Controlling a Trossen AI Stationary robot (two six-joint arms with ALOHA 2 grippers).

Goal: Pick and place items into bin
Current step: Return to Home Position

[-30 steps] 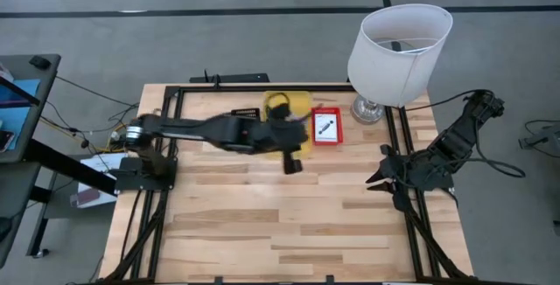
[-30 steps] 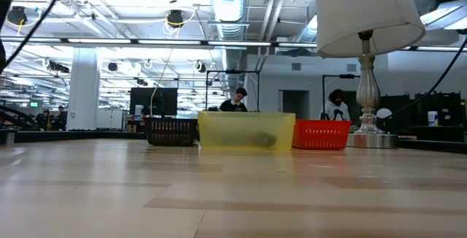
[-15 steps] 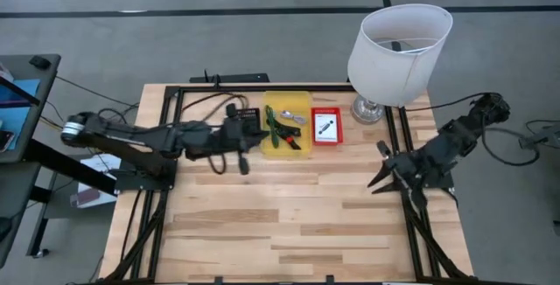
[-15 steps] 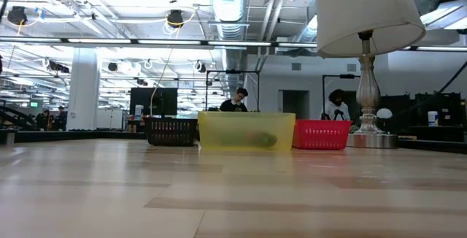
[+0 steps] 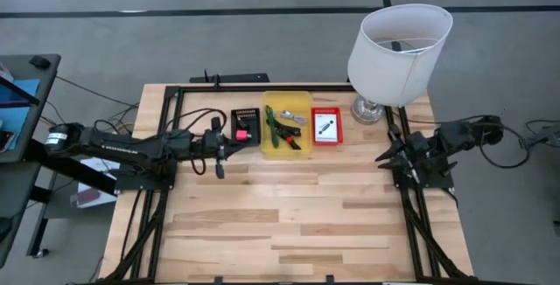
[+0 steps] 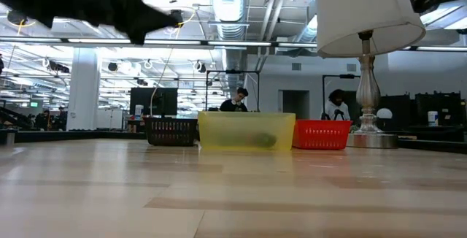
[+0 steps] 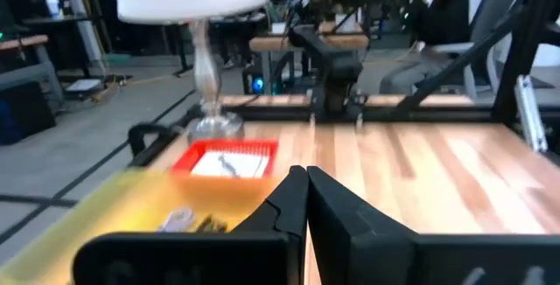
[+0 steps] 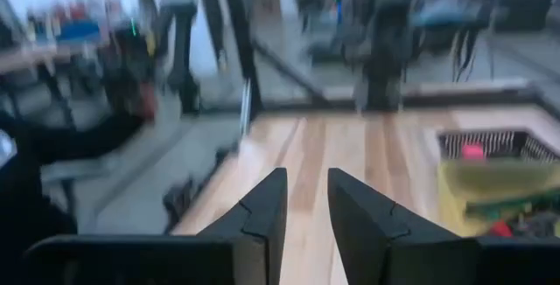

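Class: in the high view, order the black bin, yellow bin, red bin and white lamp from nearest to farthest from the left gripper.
From the left gripper, at the table's left:
1. Black bin, just beside it.
2. Yellow bin, next along the far edge.
3. Red bin, right of the yellow.
4. White lamp, far right corner.

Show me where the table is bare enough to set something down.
Crowded: the far strip, where black bin, yellow bin, red bin and lamp stand side by side. From there to the table's near edge, between left arm and right arm, is bare wood.
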